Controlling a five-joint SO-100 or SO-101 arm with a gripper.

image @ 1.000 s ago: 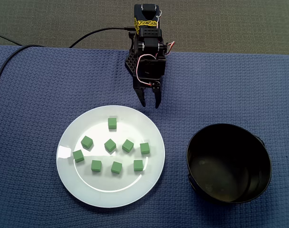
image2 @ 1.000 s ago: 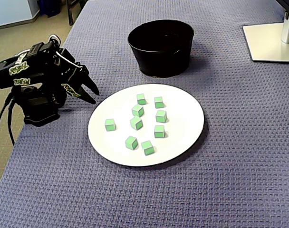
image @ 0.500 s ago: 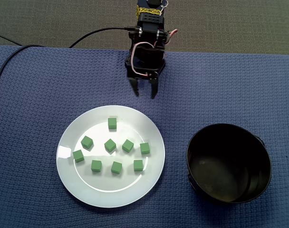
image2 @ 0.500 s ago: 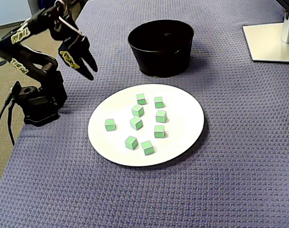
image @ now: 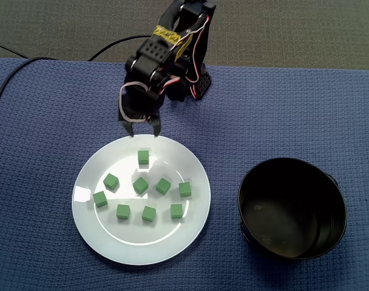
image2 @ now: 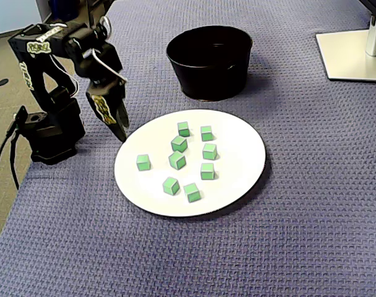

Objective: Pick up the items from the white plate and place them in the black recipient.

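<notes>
Several small green cubes lie spread over the white plate (image: 136, 242), also plate (image2: 237, 154), on the blue cloth. In both fixed views my black gripper (image: 144, 131) hangs fingers-down at the plate's rim on the arm's side, open and holding nothing. The single cube (image: 143, 157) nearest it lies just past the fingertips; this same cube (image2: 143, 162) sits apart from the gripper (image2: 119, 132). The black pot (image: 251, 176) stands empty beside the plate, its wall (image2: 200, 80) well away from the gripper.
The arm's base (image2: 49, 139) sits at the cloth's edge. A black cable (image: 8, 76) runs across the cloth's corner. A white stand base (image2: 355, 55) lies at the far right of that fixed view.
The arm has swung from its low pose near the base up and toward the plate. The gripper now hangs over the plate's rim with its fingers spread wider.
</notes>
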